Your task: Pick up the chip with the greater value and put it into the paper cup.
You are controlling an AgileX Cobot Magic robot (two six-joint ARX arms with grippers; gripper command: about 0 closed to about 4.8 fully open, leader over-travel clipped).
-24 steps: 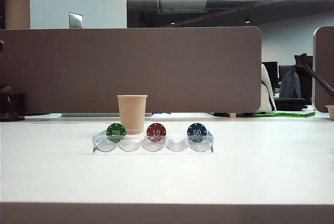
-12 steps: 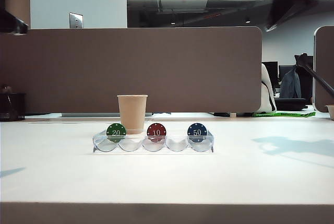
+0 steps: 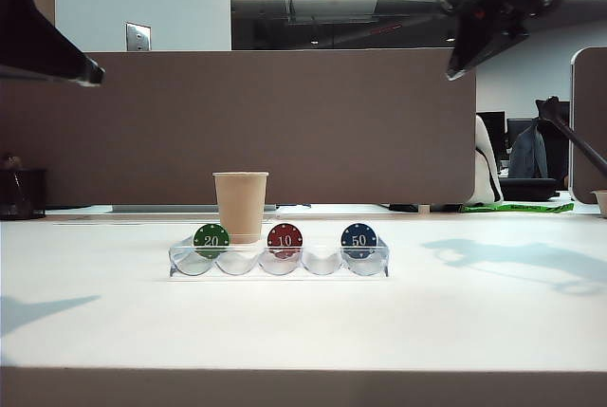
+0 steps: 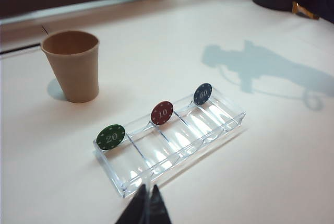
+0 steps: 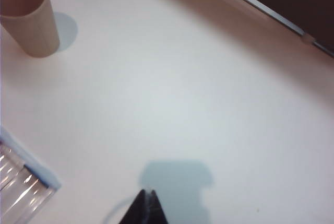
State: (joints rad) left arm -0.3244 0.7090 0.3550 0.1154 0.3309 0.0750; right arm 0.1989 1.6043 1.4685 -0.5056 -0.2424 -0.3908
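Note:
The dark-blue "50" chip (image 3: 358, 239) (image 4: 202, 93) stands on edge in the right end slot of a clear tray (image 3: 322, 265) (image 4: 120, 182). A red "10" chip (image 3: 285, 238) (image 4: 162, 113) and a green "20" chip (image 3: 211, 239) (image 4: 110, 137) stand in other slots. The tan paper cup (image 3: 240, 206) (image 4: 72, 66) (image 5: 28, 18) is upright just behind the tray. My left gripper (image 3: 93, 75) (image 4: 147, 190) hangs high at the left, shut and empty. My right gripper (image 3: 455, 73) (image 5: 146, 191) hangs high at the right, shut and empty, over bare table.
A brown partition (image 3: 285, 122) runs along the back of the white table. A black container (image 3: 21, 194) stands at the far left. One corner of the tray (image 5: 21, 182) shows in the right wrist view. Arm shadows fall on the table at both sides.
Both arms have swung into view from the upper corners and reached farther inward. Their shadows on the table have grown. The chips, tray and cup have not moved.

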